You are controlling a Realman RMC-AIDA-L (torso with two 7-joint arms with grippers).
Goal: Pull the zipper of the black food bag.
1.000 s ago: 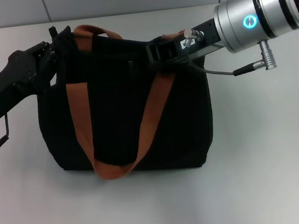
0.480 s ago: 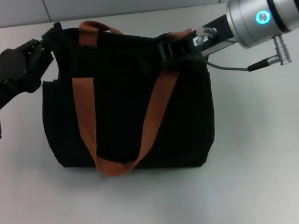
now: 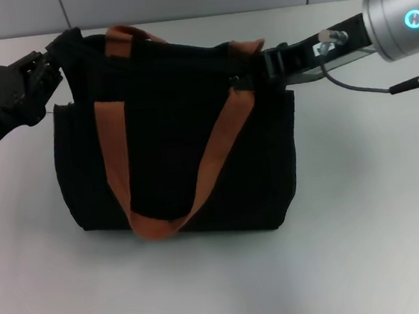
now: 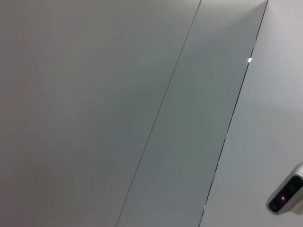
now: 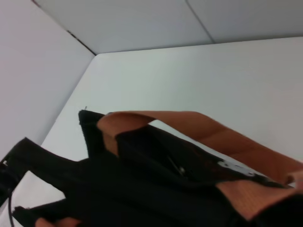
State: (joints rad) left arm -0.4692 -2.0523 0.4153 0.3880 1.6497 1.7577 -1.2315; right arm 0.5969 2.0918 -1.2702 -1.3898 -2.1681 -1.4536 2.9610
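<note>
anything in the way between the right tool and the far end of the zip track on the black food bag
Nothing visible blocks it. The right tool sits at the black food bag top edge near its right corner, beside the orange handle. The left tool holds the opposite corner.

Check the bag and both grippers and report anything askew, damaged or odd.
Nothing stands out. The black food bag stands upright on the table, handles intact. The left gripper is at its upper left corner, the right gripper at its top edge on the right. The zipper pull can't be made out.
</note>
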